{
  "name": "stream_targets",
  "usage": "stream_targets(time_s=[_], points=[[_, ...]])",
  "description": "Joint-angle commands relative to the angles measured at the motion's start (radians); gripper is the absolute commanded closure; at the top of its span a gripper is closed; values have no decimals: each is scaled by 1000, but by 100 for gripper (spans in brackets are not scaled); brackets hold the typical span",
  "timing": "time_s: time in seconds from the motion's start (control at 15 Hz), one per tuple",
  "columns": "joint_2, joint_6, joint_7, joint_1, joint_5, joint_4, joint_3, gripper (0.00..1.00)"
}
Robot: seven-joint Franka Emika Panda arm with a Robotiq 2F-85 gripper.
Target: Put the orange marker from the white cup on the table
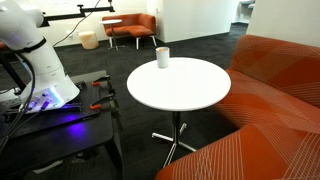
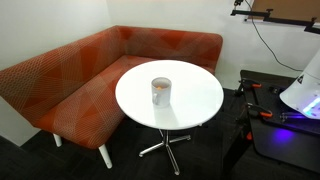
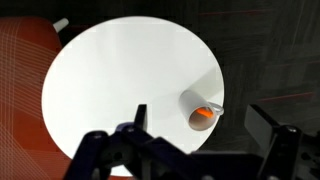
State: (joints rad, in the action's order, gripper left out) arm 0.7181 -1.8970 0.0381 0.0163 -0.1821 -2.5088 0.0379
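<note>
A round white table [image 1: 185, 90] stands by an orange sofa [image 1: 285, 85]. The claw [image 3: 198, 128] hangs over it, facing down, wide open and empty. The orange marker [image 3: 204, 117] sits in the white cup [image 3: 193, 102], lower right of the wrist view.

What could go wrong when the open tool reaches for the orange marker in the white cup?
1. The thin orange marker hardly shows above the rim of the small white cylindrical cup, so a grasp may strike the rim and tip it.
2. Nothing holds the cup on the round white table; it may lift with the marker.
3. The table has no raised edge, so the marker might roll off.
</note>
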Motion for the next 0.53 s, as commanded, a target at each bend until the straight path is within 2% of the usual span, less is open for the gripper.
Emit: stream_targets(time_s=[0.0, 0.47], points=[[-61, -116, 142, -32, 16, 3, 36, 0], [-172, -232, 514, -148, -84, 14, 157, 0]])
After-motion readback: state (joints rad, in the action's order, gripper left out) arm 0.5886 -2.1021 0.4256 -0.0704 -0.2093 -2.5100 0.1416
